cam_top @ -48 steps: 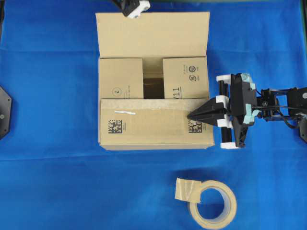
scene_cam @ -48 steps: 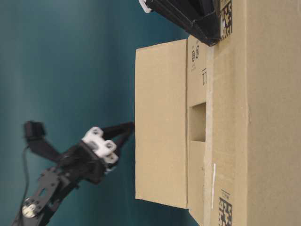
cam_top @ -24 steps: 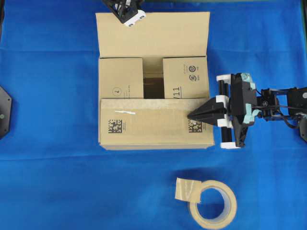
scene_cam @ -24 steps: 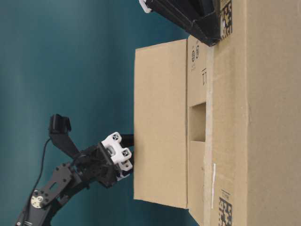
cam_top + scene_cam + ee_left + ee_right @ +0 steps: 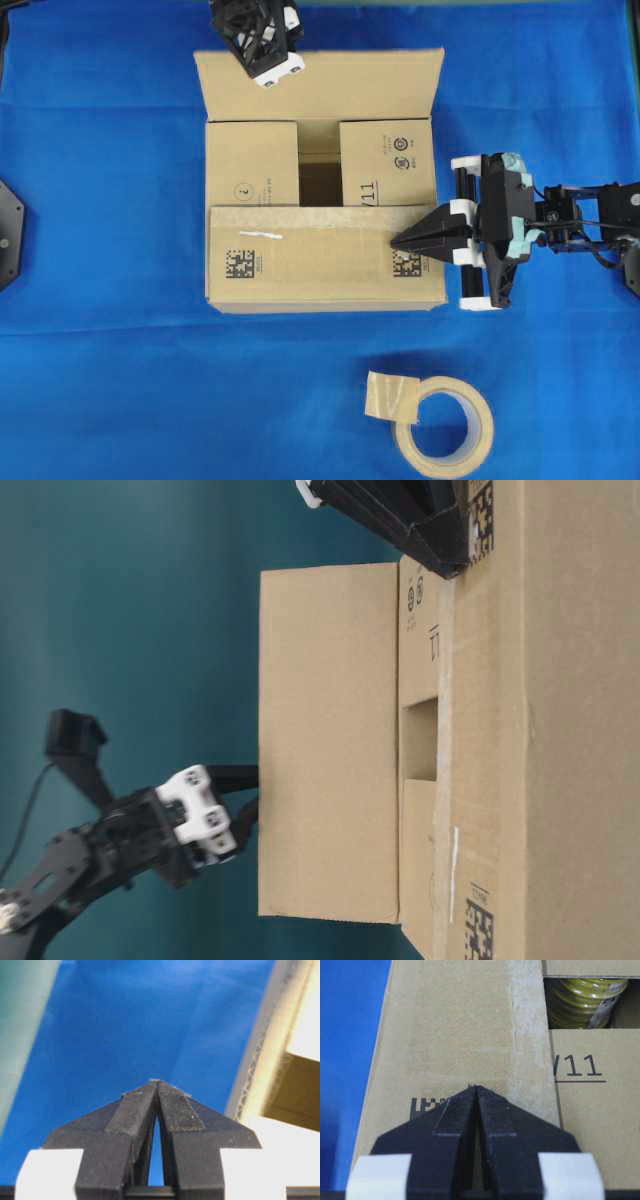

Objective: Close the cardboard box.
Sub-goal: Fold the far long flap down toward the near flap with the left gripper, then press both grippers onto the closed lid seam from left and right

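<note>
while half-folded, cardboard box (image 5: 320,180)

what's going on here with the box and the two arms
Two robot arms are closing a cardboard box. The right gripper, shut, presses its tips on the near flap, which lies folded over both side flaps. The left gripper, also shut, is at the far flap, the one flap not yet folded down. A gap in the middle is uncovered. A tape roll lies on the blue cloth, untouched.

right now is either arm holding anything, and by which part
Nothing is held. The right gripper, fingers shut, presses on the brown cardboard box's front flap; the left gripper, shut, pushes its far flap.
</note>
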Available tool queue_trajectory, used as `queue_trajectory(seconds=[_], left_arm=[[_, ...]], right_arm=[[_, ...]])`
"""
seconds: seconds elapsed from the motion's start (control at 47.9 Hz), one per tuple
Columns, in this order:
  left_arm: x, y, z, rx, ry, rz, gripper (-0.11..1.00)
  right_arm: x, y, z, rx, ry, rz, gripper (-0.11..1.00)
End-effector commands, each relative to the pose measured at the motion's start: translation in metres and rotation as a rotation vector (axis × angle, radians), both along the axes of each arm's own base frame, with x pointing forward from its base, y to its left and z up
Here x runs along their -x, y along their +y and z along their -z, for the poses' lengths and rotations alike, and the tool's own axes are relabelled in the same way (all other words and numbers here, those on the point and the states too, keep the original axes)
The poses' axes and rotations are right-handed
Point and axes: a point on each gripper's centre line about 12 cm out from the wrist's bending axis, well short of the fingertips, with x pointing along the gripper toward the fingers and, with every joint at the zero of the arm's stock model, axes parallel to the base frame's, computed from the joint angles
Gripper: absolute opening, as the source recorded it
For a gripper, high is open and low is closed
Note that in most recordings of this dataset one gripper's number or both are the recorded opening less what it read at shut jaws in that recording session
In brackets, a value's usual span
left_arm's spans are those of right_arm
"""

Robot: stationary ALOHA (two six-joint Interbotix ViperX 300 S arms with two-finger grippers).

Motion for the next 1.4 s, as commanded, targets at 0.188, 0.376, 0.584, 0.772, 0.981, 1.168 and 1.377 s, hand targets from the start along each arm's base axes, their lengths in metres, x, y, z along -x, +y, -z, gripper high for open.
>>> queue_trajectory(seconds=[0.188, 0.376, 0.584, 0.772, 0.981, 1.168, 1.377], left_arm=[[0.013, -0.041, -0.028, -0.020, -0.056, 0.074, 0.00], [0.023, -0.055, -0.022, 0.016, -0.048, 0.058, 0.00], [0.028, -0.081, -0.015, 0.050, -0.086, 0.058, 0.00], [0.031, -0.109, -0.008, 0.059, -0.167, 0.091, 0.00], [0.039, -0.122, 0.014, 0.103, -0.229, 0.051, 0.00], [0.049, -0.128, 0.047, 0.125, -0.266, 0.028, 0.00], [0.060, -0.136, 0.075, 0.163, -0.325, -0.008, 0.00]], right_arm=[[-0.005, 0.001, -0.007, 0.003, -0.026, -0.003, 0.00], [-0.005, 0.000, -0.007, 0.005, -0.028, -0.002, 0.00], [-0.005, 0.000, -0.008, 0.005, -0.029, -0.002, 0.00], [-0.005, 0.000, -0.008, 0.005, -0.029, -0.002, 0.00], [-0.006, 0.000, -0.008, 0.005, -0.032, -0.002, 0.00], [-0.005, 0.000, -0.009, 0.006, -0.035, -0.003, 0.00], [-0.005, 0.000, -0.011, 0.007, -0.040, -0.002, 0.00]])
